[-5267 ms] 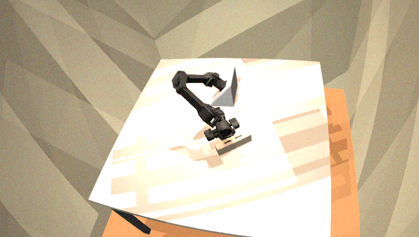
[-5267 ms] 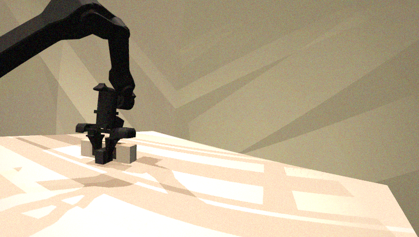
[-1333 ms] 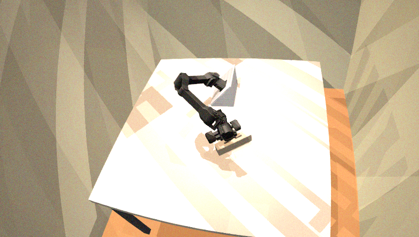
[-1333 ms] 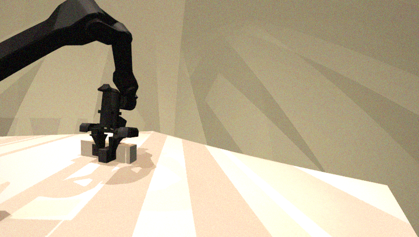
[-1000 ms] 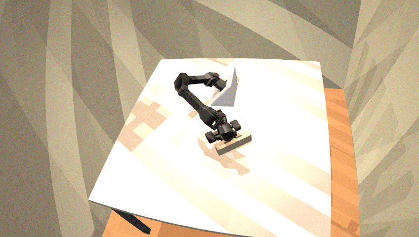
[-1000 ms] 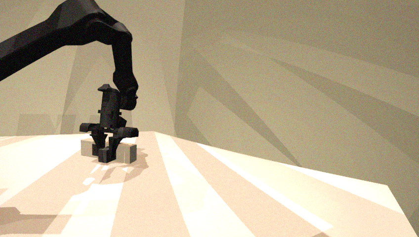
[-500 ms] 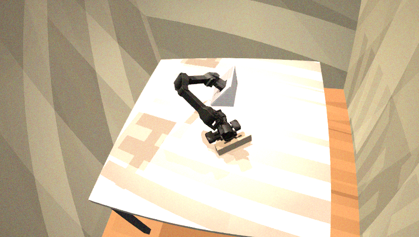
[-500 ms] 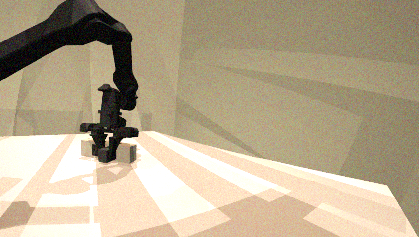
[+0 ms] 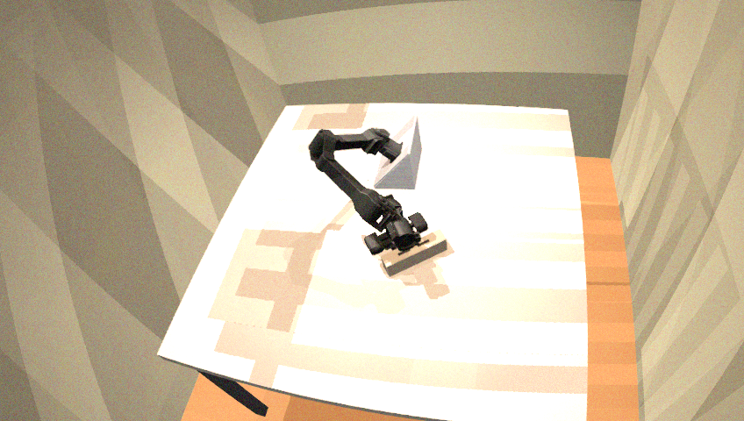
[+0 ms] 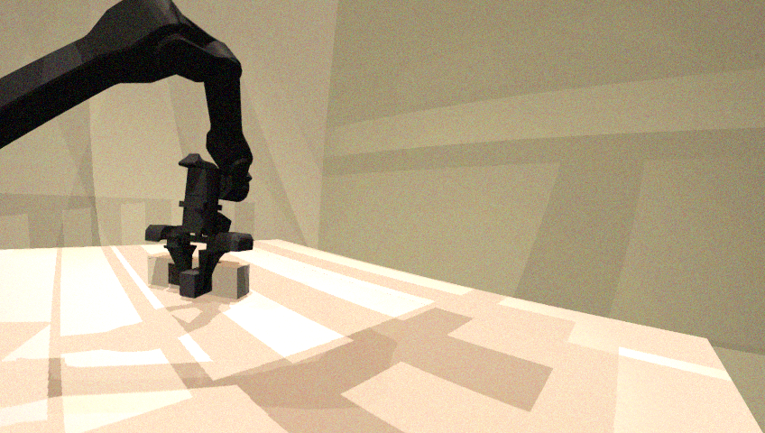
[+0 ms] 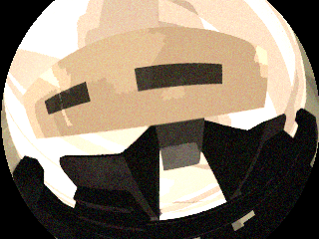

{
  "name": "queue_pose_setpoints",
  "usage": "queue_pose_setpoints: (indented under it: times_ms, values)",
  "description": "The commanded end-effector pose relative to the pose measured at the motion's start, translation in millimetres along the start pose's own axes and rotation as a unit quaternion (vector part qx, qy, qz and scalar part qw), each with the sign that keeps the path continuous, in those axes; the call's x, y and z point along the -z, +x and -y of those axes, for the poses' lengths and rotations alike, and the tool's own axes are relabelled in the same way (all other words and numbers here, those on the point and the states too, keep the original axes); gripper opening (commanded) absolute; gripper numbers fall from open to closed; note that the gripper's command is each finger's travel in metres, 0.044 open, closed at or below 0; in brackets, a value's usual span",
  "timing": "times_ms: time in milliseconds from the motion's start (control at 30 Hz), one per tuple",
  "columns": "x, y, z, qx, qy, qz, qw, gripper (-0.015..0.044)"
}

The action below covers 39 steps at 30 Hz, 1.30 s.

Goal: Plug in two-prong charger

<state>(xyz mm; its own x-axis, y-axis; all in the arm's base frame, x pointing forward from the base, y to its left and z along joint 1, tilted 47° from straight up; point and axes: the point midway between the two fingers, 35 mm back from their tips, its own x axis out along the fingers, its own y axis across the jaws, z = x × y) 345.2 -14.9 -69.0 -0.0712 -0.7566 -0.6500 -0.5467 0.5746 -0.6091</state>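
The power strip is a tan and grey bar on the table, with two dark slots on top in the wrist view. My gripper points down at the strip's long side, low near the table. It is shut on the charger, a small dark grey block between the fingertips. In the wrist view the charger's upper edge meets the strip's near edge, right of the middle of the strip. The prongs and the outlet openings are hidden, so I cannot tell whether the prongs are inside.
The arm stretches over the white table from its base at the back. A pale grey wedge-shaped block stands beside the base. Patches of light and shadow fall across the table top and strip.
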Motion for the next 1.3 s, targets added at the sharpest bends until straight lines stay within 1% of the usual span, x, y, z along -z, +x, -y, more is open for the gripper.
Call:
queue_pose_setpoints:
  times_ms: [0, 1000, 1267]
  values:
    - [-7.2, -1.1, 1.8, 0.001, 0.009, 0.009, 1.000, 0.0000]
    - [-0.1, -0.4, 0.3, 0.000, 0.000, -0.002, 1.000, 0.0000]
    - [-0.1, -0.4, 0.3, 0.000, 0.000, -0.002, 1.000, 0.0210]
